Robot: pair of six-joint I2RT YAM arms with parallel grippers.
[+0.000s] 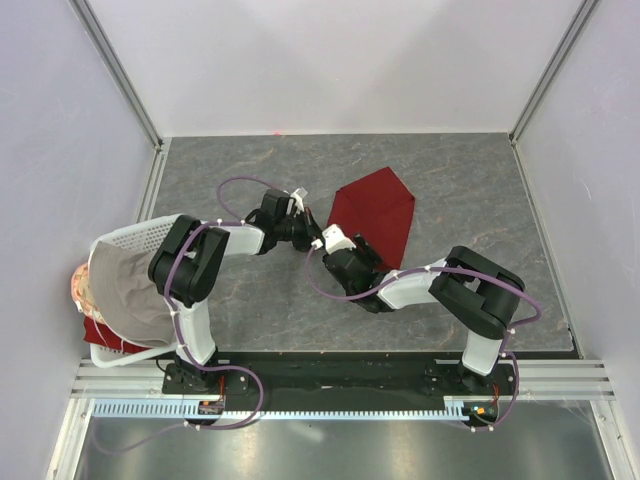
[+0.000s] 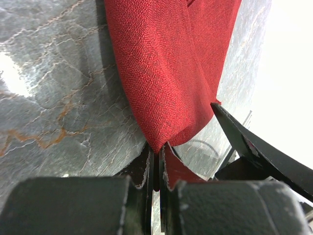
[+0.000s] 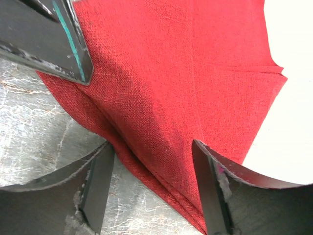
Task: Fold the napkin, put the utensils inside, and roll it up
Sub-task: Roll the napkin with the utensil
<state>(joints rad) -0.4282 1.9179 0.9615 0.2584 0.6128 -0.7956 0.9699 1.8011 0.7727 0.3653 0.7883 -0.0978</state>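
My left tool (image 2: 156, 159) is pressed together on the napkin (image 2: 166, 63), pinching the low point of its doubled edge, and the cloth seems raised a little off the worktop (image 1: 260, 310) there. I judge the pinch is there to hold the layers together, so the fold cannot spring open while the other arm finds its grip. My right tool (image 3: 151, 152) is spread, one finger on each side of that same edge, just beside the left tool. It grips nothing yet.

From above, the napkin lies a little toward 12 o'clock of the worktop's middle. It is folded to a five-sided shape with its point at 12 o'clock, and both tools meet at its 8 o'clock corner. I read this as the folding step, partway through. I see no utensils in any view.
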